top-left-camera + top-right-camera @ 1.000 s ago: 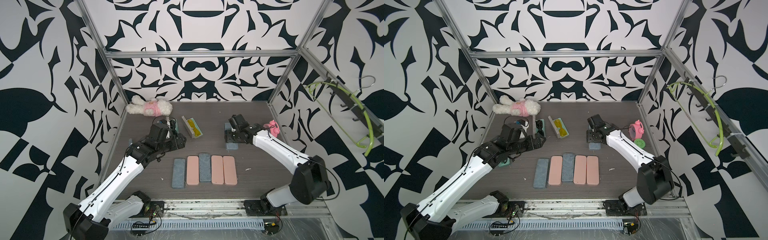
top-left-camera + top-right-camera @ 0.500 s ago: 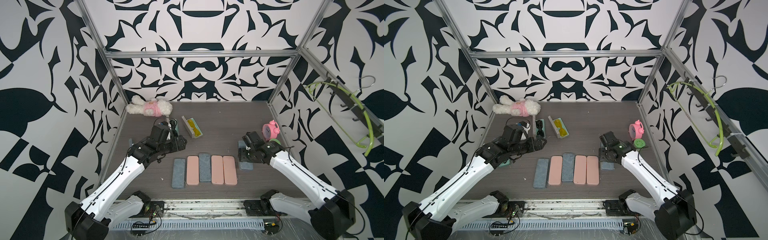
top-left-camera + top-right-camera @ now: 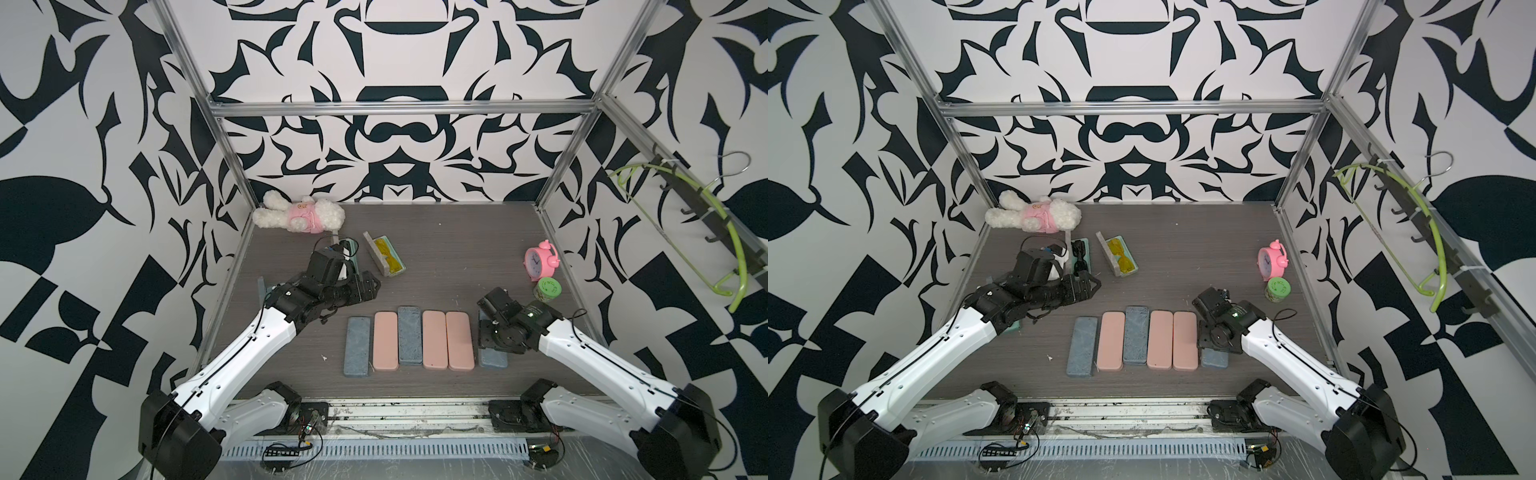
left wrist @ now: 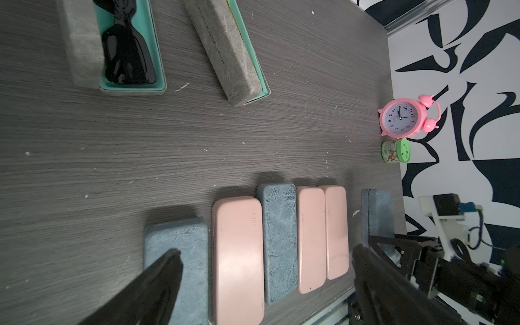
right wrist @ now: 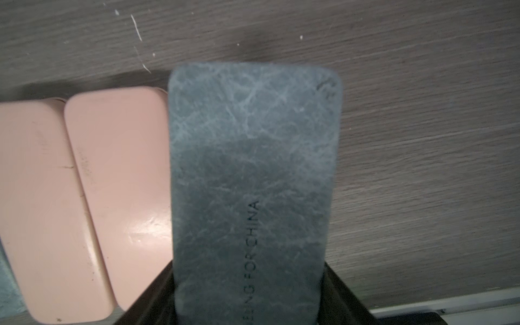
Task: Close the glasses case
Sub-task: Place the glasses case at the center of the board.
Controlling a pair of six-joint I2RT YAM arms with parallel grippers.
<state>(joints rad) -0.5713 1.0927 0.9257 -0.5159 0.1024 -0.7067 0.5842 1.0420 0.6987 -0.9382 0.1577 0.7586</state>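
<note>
a dark grey wood-grain surface (image 3: 436,257) carries a row of five closed pink and blue-grey cases (image 3: 409,340). the left gripper (image 3: 368,287) hangs wide and empty near an open grey felt glasses case with teal lining (image 4: 84,42) containing black sunglasses (image 4: 126,56). the right gripper (image 5: 247,298) clamps a closed blue-grey textured glasses case (image 5: 253,154) just beside the row's right end.

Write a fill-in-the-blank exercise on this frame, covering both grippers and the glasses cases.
The left gripper is wide ___. The right gripper is shut on a ___ textured glasses case. The open teal-lined grey case holds ___ sunglasses. Among the closed cases lie ___ smooth pink cases.
Missing words: open; blue-grey; black; three.
</note>
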